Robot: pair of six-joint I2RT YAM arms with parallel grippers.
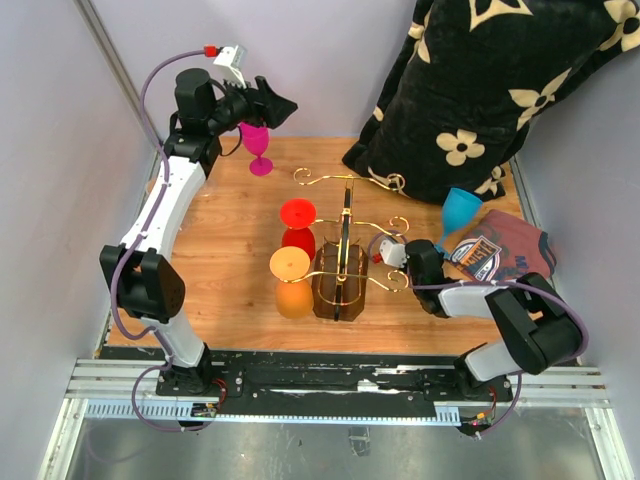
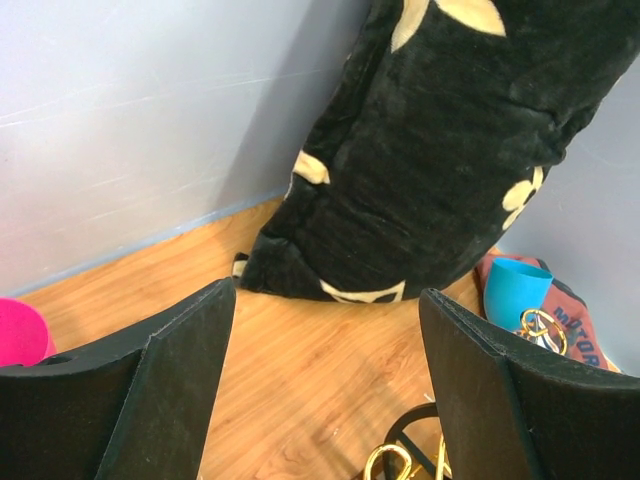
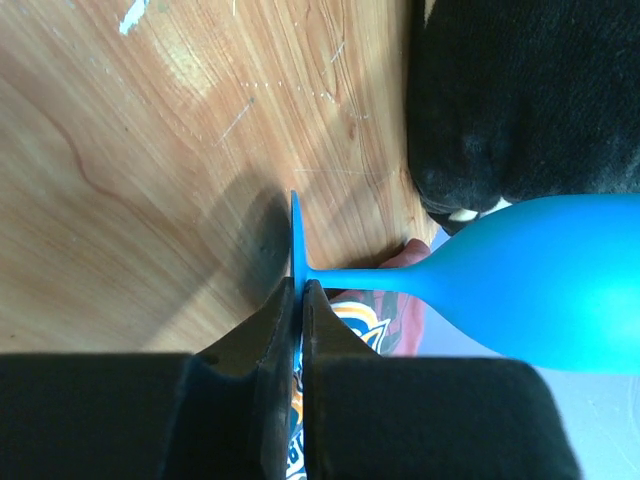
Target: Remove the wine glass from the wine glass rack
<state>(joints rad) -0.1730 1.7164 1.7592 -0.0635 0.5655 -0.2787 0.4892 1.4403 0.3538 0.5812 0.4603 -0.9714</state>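
**Two-arm cell, overhead and wrist views.** The wine glass rack stands at the centre of the wooden counter, dark base down and gold scroll arms spread to 9 and 3 o'clock.

The red wine glass and the orange wine glass sit at the rack's 9 o'clock side, feet uppermost and bowls down.

**Left arm.** From its base the arm rises to a bent elbow, and the white forearm reaches toward 12 o'clock along the counter's left edge. The wrist turns so that the left tool points toward 3 o'clock. Its fingers are spread wide with nothing between them; the wrist view shows only bare counter and the cushion in the gap. The pink wine glass stands upright on the counter at 11 o'clock from the rack, well apart from it. It is just below the tool and outside its fingers.

**Right arm.** The arm is folded low, with the elbow out toward 4 o'clock and the forearm running back toward 9 o'clock. The wrist lies just beside the rack's right scroll arms. The right tool is pressed together on the edge of the foot of the blue wine glass. That glass is off the rack at 2 o'clock, tilted with its stem slanting up and its bowl above the printed T-shirt.

A black cushion with cream flowers fills the 1 o'clock corner.
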